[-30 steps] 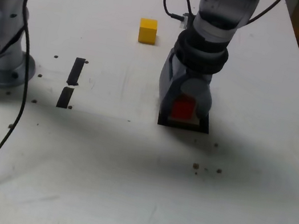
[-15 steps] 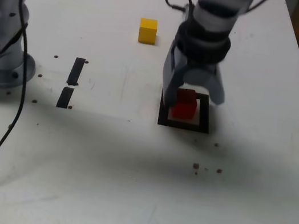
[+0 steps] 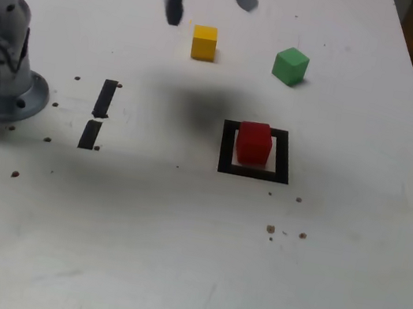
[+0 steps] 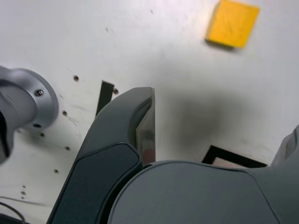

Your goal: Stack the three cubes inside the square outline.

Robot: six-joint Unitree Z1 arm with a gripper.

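The red cube stands alone inside the square outline, nothing touching it. Farther back on the table sit the yellow cube and, to the exterior view's right of it, the green cube. My gripper hangs open and empty high above the table, just in front of the yellow cube. In the wrist view one dark finger fills the foreground, the yellow cube lies beyond it, and a corner of the square outline peeks out.
The arm's grey base is bolted at the exterior view's left, with a cable trailing forward. Two short black strips lie between the base and the outline. Small dark specks dot the table in front of the outline.
The gripper opened off the red cube, leaving it in the outline, then rose and swung back toward the yellow cube. The green cube has come into sight.
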